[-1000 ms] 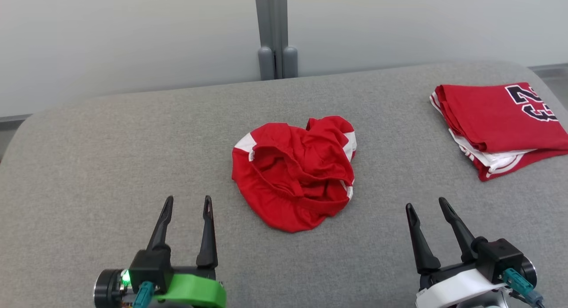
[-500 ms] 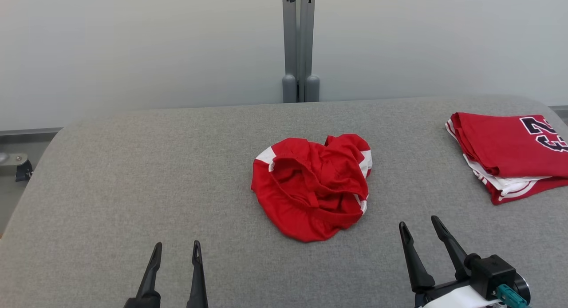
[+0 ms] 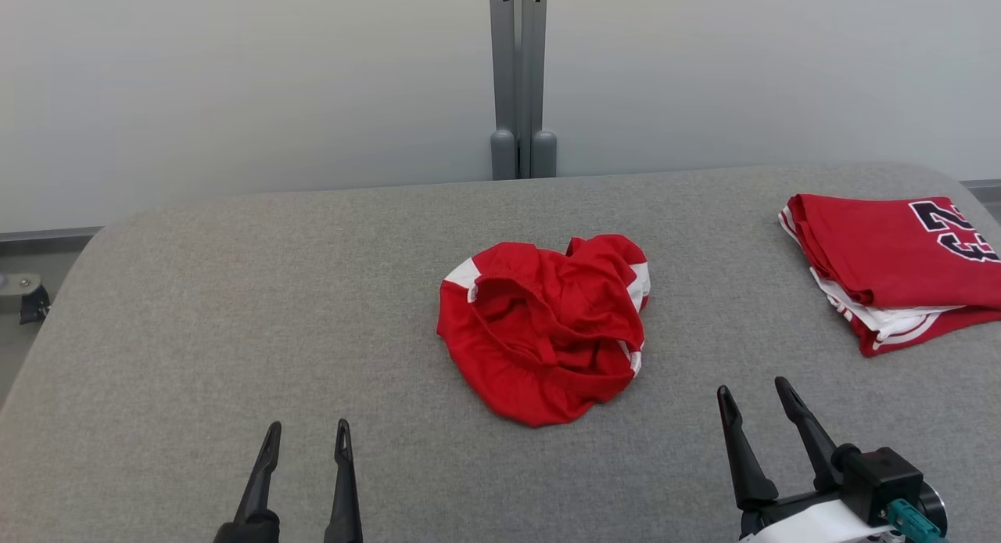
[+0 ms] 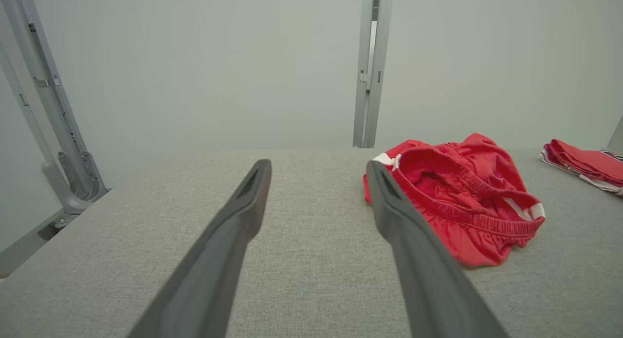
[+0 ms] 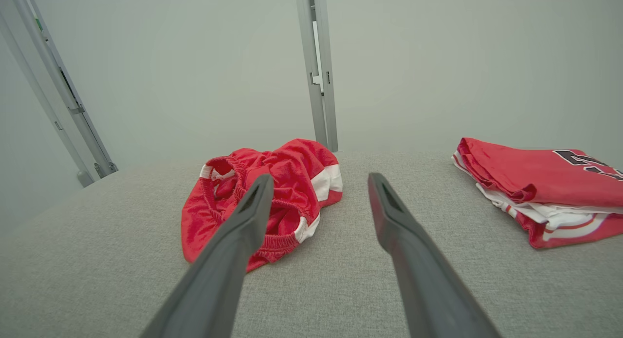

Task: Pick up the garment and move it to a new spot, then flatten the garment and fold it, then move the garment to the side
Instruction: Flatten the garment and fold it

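At the near left, the left fingers (image 3: 342, 480), two long dark prongs, stand spread apart and hold nothing, poised over the grey fabric-covered table (image 3: 219, 308). They are well apart from the cloth.

In the middle of the table lies the task's thing, a crumpled red garment with white side panels and an elastic waistband (image 3: 547, 324). It looks like a pair of sports shorts. It sits bunched in a heap, with the waistband gaping upward. I can read no label or brand on it.

At the near right, the right fingers (image 3: 739, 449) are likewise spread and empty, near the heap but not touching it.

At the far right rests a folded red jersey with white trim (image 3: 876, 253). Its dark block numerals are edged in white and partly cut by the picture's edge; they seem to read 23.

As I judge it, the task has not begun. The garment is not yet picked up, and the move to a new spot, the flattening, the folding and the final shift aside all remain.
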Robot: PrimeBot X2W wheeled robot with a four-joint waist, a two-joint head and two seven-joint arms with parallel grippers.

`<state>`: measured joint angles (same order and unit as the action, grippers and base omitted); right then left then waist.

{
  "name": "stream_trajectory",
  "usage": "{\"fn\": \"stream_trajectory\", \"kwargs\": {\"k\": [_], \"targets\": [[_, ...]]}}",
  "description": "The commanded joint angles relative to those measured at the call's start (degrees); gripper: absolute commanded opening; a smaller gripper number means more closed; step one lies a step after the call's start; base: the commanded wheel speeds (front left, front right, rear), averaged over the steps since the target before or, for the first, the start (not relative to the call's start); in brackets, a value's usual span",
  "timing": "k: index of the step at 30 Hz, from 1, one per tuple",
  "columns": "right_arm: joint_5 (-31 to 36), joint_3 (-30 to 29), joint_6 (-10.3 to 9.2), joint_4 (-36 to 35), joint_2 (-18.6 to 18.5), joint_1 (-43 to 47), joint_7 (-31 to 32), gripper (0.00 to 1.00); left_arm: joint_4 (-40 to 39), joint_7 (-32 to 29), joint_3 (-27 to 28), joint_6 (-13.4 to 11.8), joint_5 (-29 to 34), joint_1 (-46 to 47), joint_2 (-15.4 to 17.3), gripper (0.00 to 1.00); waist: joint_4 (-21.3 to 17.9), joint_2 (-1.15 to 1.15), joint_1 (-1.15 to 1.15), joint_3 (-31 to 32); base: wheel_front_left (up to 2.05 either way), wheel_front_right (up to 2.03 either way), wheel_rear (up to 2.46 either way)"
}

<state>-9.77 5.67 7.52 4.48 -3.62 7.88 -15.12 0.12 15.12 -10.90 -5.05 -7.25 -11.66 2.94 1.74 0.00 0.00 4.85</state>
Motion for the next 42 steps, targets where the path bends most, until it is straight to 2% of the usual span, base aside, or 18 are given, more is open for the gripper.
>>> {"fn": "stream_trajectory", "kwargs": {"k": [1, 42], "targets": [[0.4, -0.2, -0.06, 0.0, 0.1, 0.4, 0.0, 1.00, -0.2, 0.0, 0.1, 0.0, 0.0, -0.6, 0.0, 1.00, 0.0, 0.00, 0.00, 0.0, 0.00, 0.00, 0.00], [0.1, -0.5, -0.06, 0.1, 0.5, 0.9, 0.0, 1.00, 0.7, 0.0, -0.7, -0.2, 0.4, -0.8, 0.0, 1.00, 0.3, 0.00, 0.00, 0.2, 0.00, 0.00, 0.00]]}}
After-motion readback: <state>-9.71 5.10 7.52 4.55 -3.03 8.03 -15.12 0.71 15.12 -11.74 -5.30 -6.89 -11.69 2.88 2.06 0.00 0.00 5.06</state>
